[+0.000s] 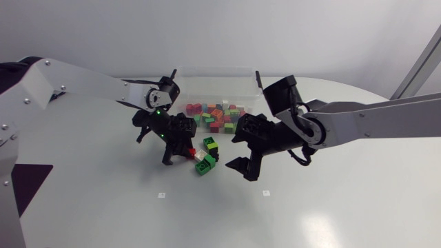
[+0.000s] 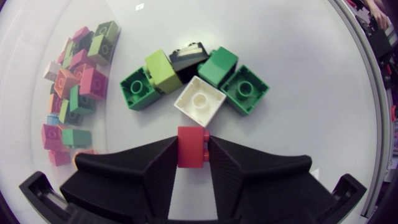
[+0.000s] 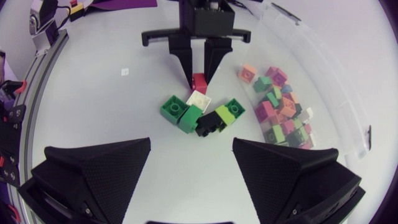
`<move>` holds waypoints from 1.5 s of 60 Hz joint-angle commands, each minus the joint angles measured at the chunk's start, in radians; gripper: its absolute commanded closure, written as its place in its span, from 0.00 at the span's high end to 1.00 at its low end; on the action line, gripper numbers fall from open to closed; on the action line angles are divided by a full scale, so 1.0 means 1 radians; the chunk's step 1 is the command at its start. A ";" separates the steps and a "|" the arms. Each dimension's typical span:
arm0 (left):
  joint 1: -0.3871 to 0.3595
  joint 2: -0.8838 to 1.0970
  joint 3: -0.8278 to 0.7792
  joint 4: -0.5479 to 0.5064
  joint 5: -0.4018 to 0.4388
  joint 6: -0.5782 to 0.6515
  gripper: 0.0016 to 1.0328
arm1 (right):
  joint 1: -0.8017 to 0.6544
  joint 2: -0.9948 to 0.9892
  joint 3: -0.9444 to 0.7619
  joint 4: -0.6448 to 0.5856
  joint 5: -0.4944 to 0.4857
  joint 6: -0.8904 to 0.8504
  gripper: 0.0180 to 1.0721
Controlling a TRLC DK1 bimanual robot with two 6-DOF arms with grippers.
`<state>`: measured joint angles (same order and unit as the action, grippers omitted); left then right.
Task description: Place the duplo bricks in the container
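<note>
— Bricks first: where is the one being handled?
— The red brick [image 2: 191, 147] sits between the left jaws, which pinch it from both sides. I cannot tell whether it rests on the counter [image 1: 331, 207] or hangs just above it.
— And the loose ones?
— A small cluster lies on the counter just right of the red brick. The white brick [image 2: 199, 100] is nearest, just beside the red one. Beyond it are a lime brick [image 2: 163, 70] and a black brick [image 2: 188, 57], touching each other. There are three green bricks [image 2: 244, 89]: one against the lime brick, and two packed together on the white brick's other side.
— Where is the container?
— The clear container [image 1: 215, 81] stands at the far side of the counter, just beyond the cluster. The stored bricks [image 1: 219, 116] cover much of its floor in red, pink, orange and green.
— What about the other jaws?
— The right jaws are spread wide and hold nothing. They hover near the cluster, on its right, with the tips pointing down at the counter. From their own camera the cluster lies ahead of them, with the left jaws and the red brick beyond it.
— And the arms?
— The left arm [image 1: 89, 86] comes in from the left and ends near the container's left corner. The right arm [image 1: 372, 124] comes in from the right and ends beside the container's right end.
</note>
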<state>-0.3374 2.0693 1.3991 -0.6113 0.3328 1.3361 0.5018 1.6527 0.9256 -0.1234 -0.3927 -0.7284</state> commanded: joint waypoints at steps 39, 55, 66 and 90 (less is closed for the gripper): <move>0.167 -0.494 -0.359 0.076 0.144 -0.147 0.24 | 0.083 0.346 0.415 -0.337 0.075 -0.319 0.91; 0.250 -0.586 -0.382 0.127 0.215 -0.253 0.24 | 0.126 0.412 0.545 -0.492 0.146 -0.434 0.91; 0.265 -0.601 -0.379 0.222 0.229 -0.374 0.24 | 0.150 0.461 0.633 -0.568 0.175 -0.468 0.91; 0.270 -0.529 -0.264 0.495 0.224 -0.686 0.24 | 0.192 0.541 0.710 -0.647 0.222 -0.519 0.72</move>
<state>-0.0731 1.5017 1.0760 -0.1417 0.5499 0.7113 0.6804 2.1624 1.6051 -0.7521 -0.1776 -1.2102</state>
